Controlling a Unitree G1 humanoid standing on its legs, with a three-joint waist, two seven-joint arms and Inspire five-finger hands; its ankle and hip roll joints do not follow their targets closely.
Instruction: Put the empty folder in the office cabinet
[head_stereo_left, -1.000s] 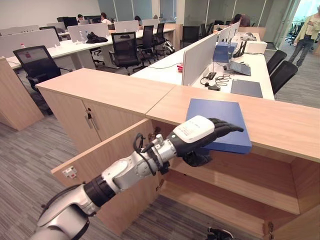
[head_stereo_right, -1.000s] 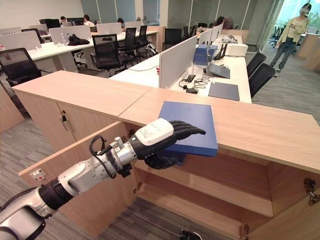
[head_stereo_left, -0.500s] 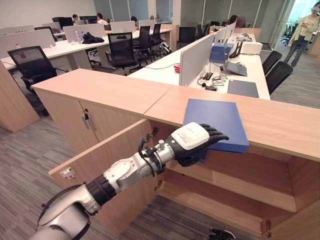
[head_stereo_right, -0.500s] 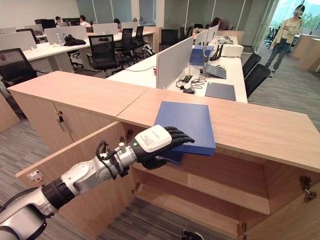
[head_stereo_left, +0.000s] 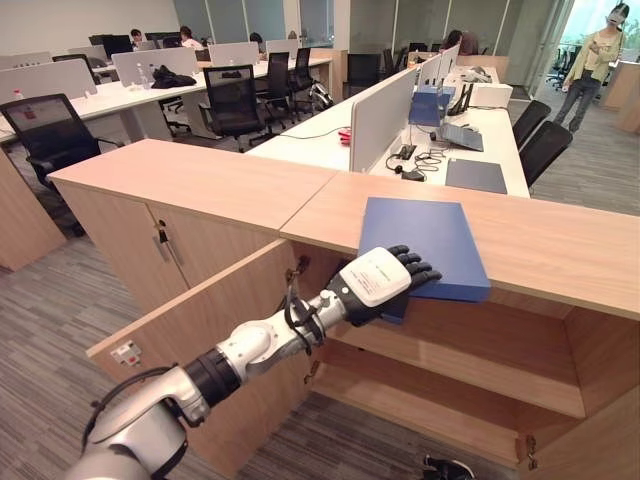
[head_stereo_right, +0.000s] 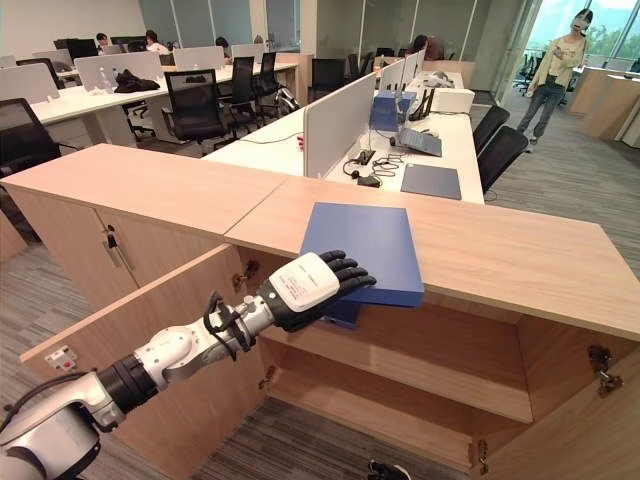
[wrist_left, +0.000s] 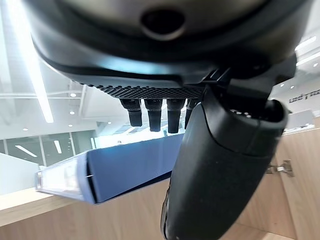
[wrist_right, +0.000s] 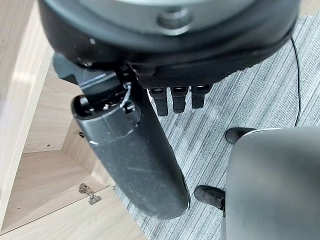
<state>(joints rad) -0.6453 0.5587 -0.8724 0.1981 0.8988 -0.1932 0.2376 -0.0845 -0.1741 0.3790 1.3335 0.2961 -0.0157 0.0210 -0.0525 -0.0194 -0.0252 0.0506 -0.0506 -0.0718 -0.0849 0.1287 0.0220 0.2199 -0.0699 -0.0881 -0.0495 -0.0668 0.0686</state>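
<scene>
While reaching around the stiff, blue folder (head_stereo_left: 420, 243) at its overhanging six-o'clock corner, left hand (head_stereo_left: 378, 282) fingers above, thumb beneath, likely pivoting unless supporting underneath.

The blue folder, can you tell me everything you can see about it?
The blue folder is flat, square-ish and closed, with a smooth, stiff-looking cover. It lies on the wooden cabinet top, its near corner sticking out over the edge above the open shelves. The left hand is open at that corner, fingers on top and thumb underneath. In the left wrist view its end looks pale and shiny, like clear plastic.
</scene>
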